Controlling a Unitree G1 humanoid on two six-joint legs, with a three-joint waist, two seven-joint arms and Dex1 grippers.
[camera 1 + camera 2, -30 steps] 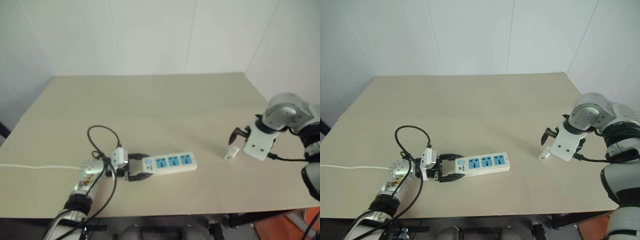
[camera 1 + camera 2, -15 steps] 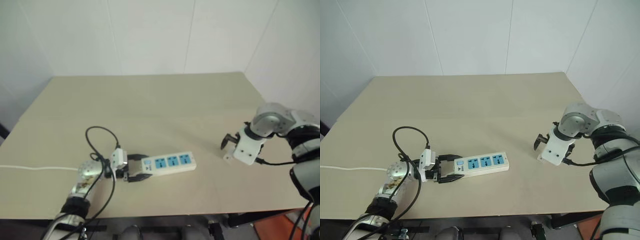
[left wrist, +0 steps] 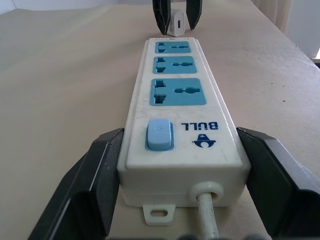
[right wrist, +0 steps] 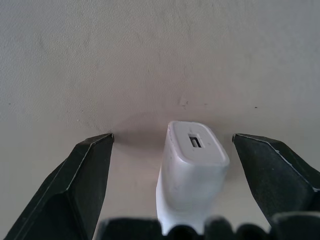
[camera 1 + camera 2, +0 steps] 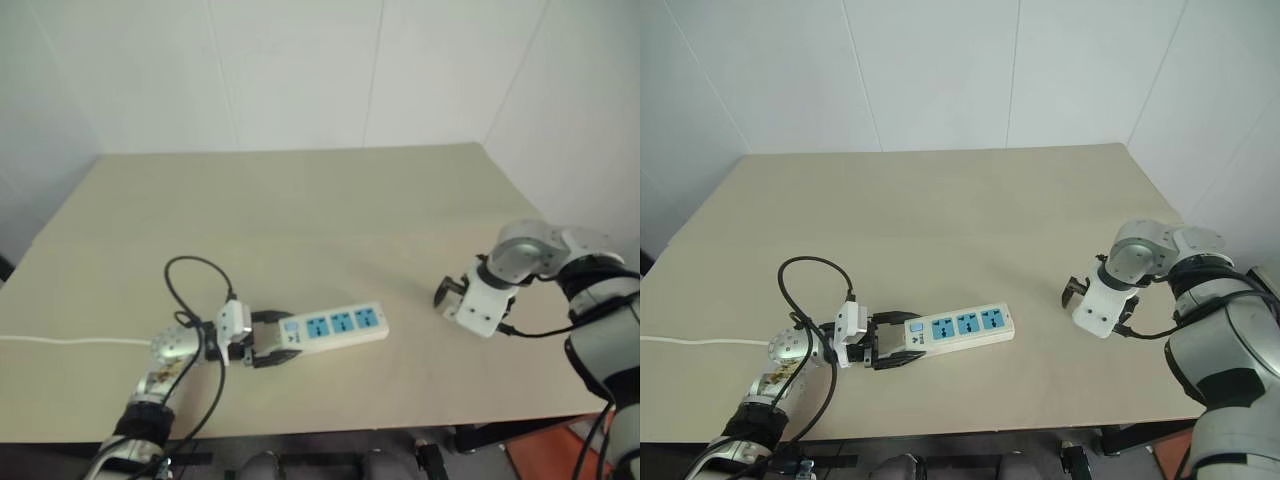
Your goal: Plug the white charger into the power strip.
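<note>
Left tool [image 3: 170, 190] is gripping the strip [image 5: 945, 330] at its switch end, fingers [image 3: 97, 185] flat against both long sides; strip is lying flat on the tabletop [image 5: 940, 220], sockets facing up. Right tool [image 4: 170, 185] is pointing down, wide open and straddling the charger [image 4: 192, 165], which is lying on the tabletop between its fingers [image 4: 80, 185], touching neither, well apart from the strip.

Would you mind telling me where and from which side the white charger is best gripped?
Probably across its two flat sides, coming from above. The white charger lies on the table with its USB-port end facing sideways, and the right gripper sits over it, fingers open on either side without touching. Closing on the body would leave the hidden other end free for the power strip.
</note>
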